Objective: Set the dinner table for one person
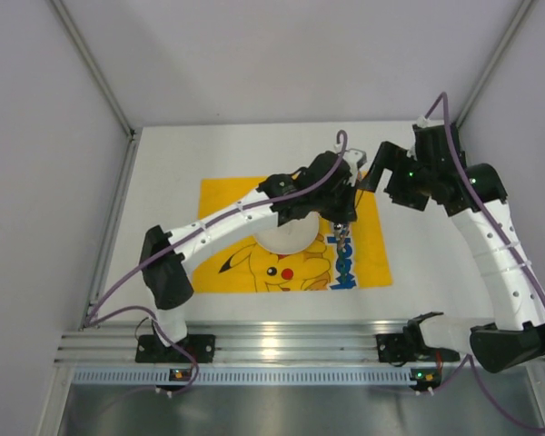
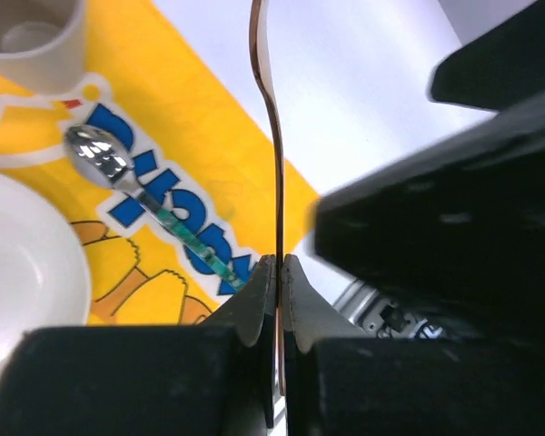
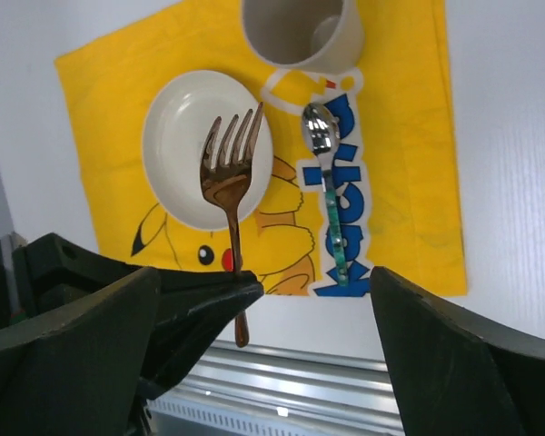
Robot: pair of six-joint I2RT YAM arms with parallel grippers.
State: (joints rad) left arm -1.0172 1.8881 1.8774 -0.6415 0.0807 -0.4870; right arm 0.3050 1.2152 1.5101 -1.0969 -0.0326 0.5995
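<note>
The white dinner table (image 1: 163,209) carries a yellow Pikachu mat (image 1: 227,195). On the mat lie a white plate (image 3: 177,154), a spoon (image 3: 331,200) with a green handle to the plate's right, and a beige mug (image 3: 300,32) at the far side. My left gripper (image 2: 280,263) is shut on the handle of a copper fork (image 3: 227,173) and holds it in the air, tines right of the plate. My right gripper (image 3: 268,300) is open and empty, close beside the left gripper (image 1: 343,202), above the mat's right part.
Aluminium rails (image 1: 272,341) run along the table's near edge, with both arm bases on them. Grey walls close in the left, right and far sides. Bare white tabletop (image 3: 509,182) lies right of the mat.
</note>
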